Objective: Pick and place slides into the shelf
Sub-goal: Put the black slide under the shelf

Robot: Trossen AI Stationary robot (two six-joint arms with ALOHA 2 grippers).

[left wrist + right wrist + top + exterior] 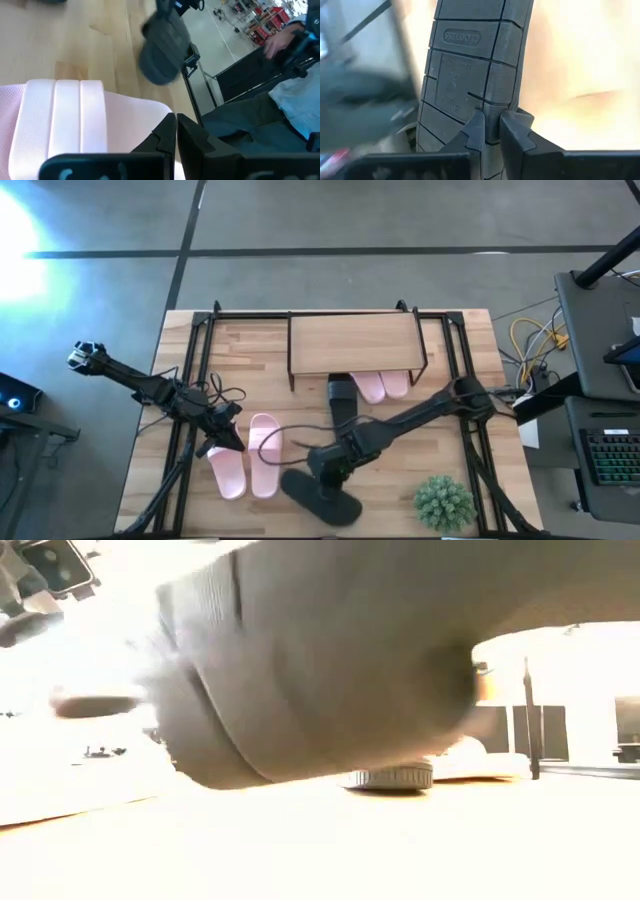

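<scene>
Up high in the view from above, the right claw (335,470) is nearest and has its two fingers clamped on the sole of a dark rubber slide (322,495), near the table's front edge. That slide's long side runs slanted across the table. The low wooden shelf on thin black legs (355,340) sits well away, toward the back, so the slide must travel that way. One black slide (342,402) and two pink slides (383,386) already poke out from under it. The left claw (232,442) hovers over a light pink slide (227,470), just beside its pink twin (265,468).

From table height, the dark slide (320,660) fills almost everything, lifted a little off the wood.

Past the left wrist, two fingers (167,137) are pressed together over the pink strap's edge (65,120).

Past the right wrist, the fingers (475,132) pinch the ribbed black sole (470,65), which points straight away from them.
</scene>
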